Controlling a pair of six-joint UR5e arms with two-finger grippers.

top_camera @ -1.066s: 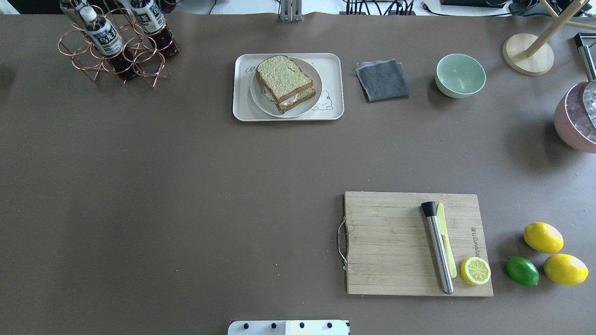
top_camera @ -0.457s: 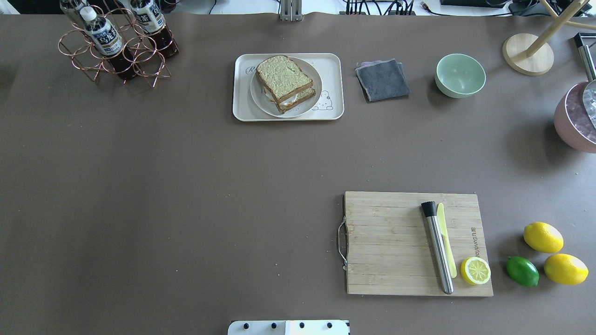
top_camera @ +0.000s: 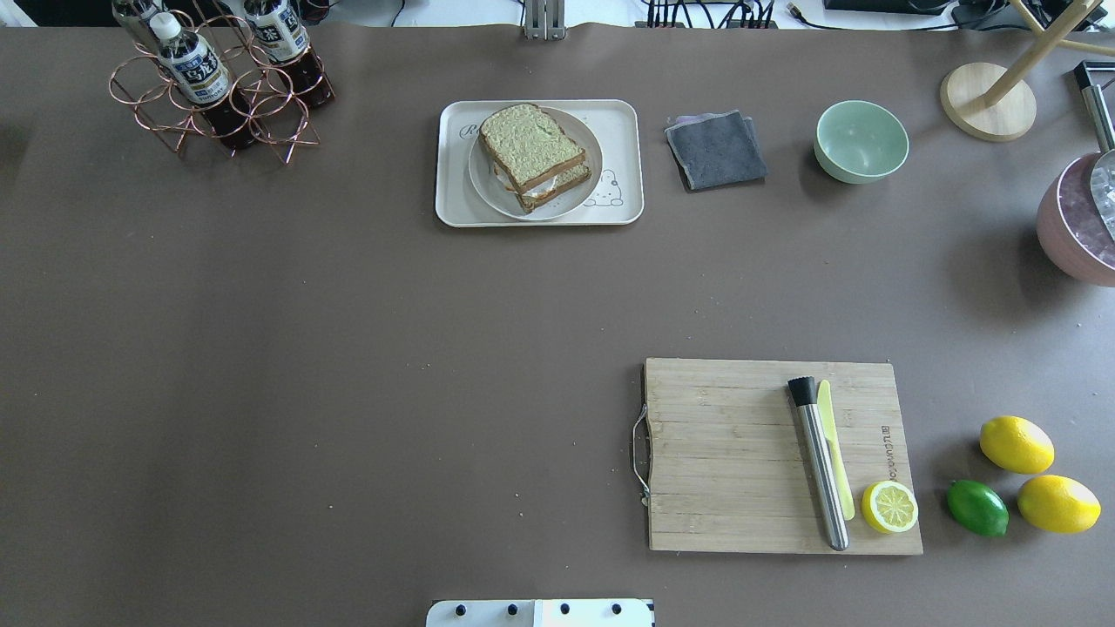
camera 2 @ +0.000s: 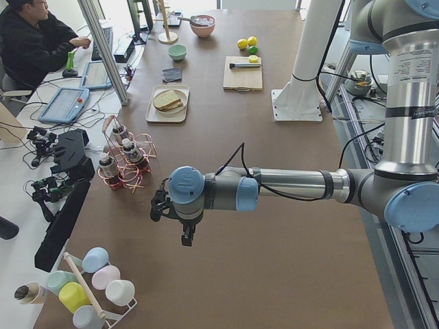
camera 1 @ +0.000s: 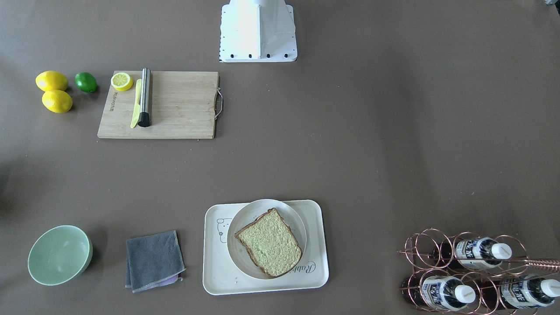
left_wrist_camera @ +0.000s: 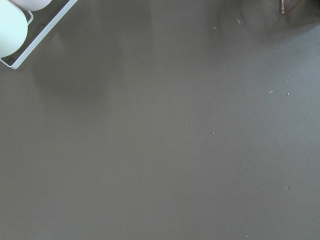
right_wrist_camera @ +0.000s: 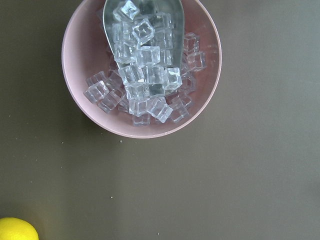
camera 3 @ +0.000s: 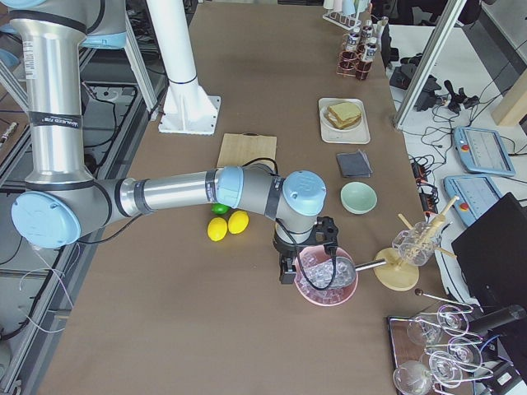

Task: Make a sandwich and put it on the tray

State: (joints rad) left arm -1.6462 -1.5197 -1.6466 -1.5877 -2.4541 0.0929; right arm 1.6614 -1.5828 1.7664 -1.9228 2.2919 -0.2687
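The sandwich [top_camera: 533, 155], egg between its slices, sits on the round white plate [top_camera: 488, 190] in the tray [top_camera: 623, 131], far middle of the bench [top_camera: 348, 348], its long axis diagonal. My left claw [camera 2: 186, 240] and right claw [camera 3: 286, 271], by the ice bowl [right_wrist_camera: 141, 70], hang at opposite ends, neither clearly nearer. Both are empty, but I cannot tell whether either is open or closed. Nothing on the bench has shifted since a second ago.

The left arm [camera 2: 288, 184] and right arm [camera 3: 173, 193] are silver tubes with pale-blue joint caps [camera 2: 186, 185], thin black cable [camera 2: 241, 145] and a white, screw-dotted base [camera 1: 258, 35].
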